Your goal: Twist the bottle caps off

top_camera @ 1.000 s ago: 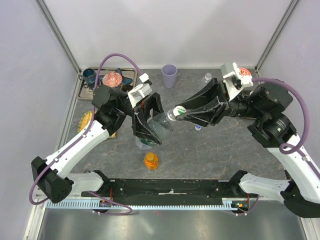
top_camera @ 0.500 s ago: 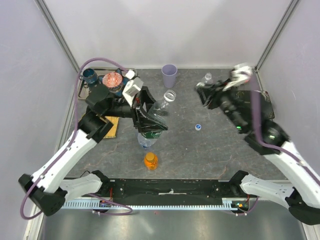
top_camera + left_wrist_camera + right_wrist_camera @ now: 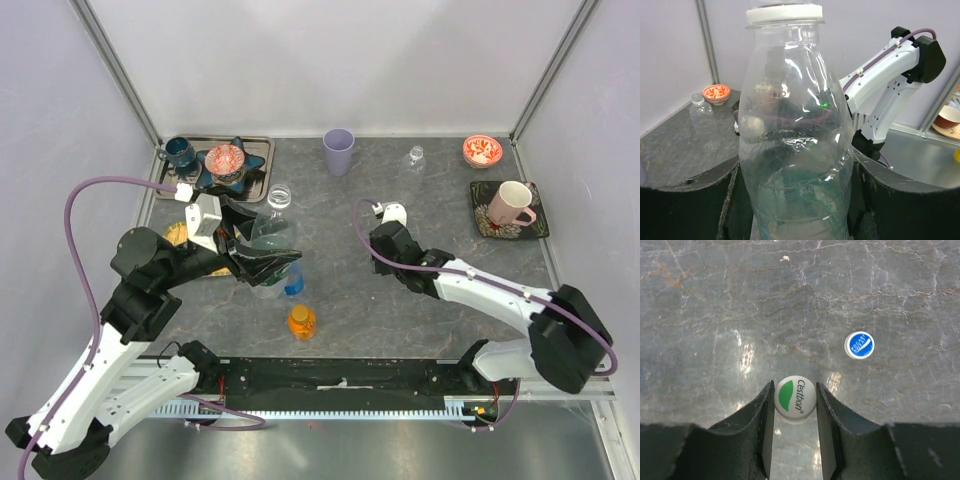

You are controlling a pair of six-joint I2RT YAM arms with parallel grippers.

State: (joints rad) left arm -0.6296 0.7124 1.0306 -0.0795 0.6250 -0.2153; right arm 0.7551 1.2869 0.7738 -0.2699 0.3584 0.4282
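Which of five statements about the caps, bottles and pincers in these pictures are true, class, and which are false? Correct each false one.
1. The right pincer grips the white-and-green cap. True.
2. A blue cap lies loose on the table. True.
3. The left pincer is empty. False: it is closed on a clear bottle.
4. The orange bottle has no cap. False: its orange cap is on.
5. The purple cup lies tipped over. False: it stands upright near the back wall.
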